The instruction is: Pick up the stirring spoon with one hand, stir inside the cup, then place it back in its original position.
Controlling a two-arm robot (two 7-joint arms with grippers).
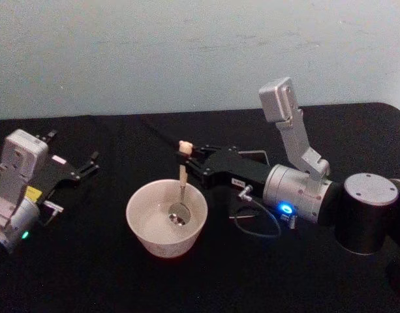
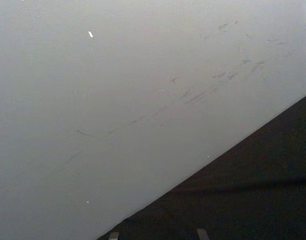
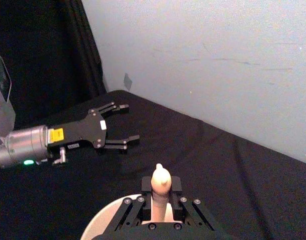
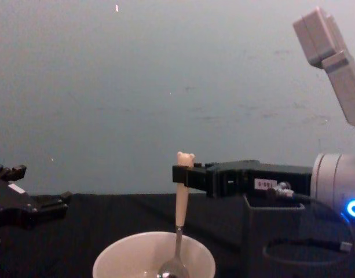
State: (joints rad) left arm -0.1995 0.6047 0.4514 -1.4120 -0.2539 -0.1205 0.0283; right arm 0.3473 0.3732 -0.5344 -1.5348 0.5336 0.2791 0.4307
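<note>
Head view, centre of the frame: the right gripper [image 1: 192,156] pinches the stirring spoon [image 1: 182,180] just under its bear head, bowl down inside the cup [image 1: 162,244]. The spoon looks light, stiff and slim, so it may pivot in this high grip. The left gripper [image 1: 72,147] lies spread at middle left.

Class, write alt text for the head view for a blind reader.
The right claw holds the spoon upright by its handle, metal end down inside the white cup on the black table. The left claw is open at the left.
</note>
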